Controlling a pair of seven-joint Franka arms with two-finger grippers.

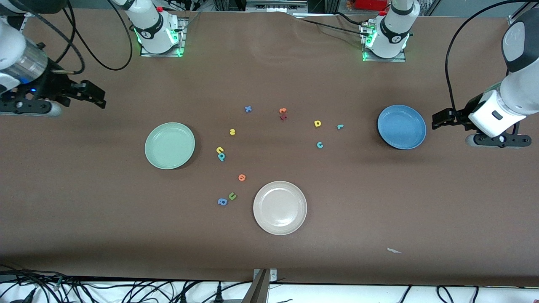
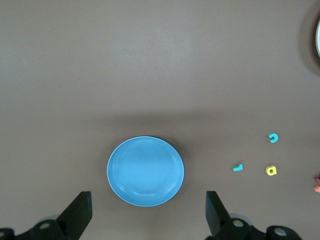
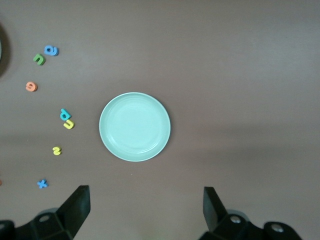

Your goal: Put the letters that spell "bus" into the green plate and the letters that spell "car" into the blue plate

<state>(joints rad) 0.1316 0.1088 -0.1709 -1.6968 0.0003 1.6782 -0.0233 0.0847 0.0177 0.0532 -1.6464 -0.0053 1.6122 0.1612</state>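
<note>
Brown table (image 1: 379, 219) – all three plates empty, left tool (image 1: 438, 120) and right tool (image 1: 99, 97) apart

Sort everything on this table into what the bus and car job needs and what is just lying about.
Needed:
- teal foam b, yellow foam u, yellow foam s
- teal foam c, yellow foam a, teal foam r
- round mint-green plate
- round blue plate

Lying about:
- round cream-white plate
- blue foam a, green foam u, blue foam x
- orange foam letters
</note>
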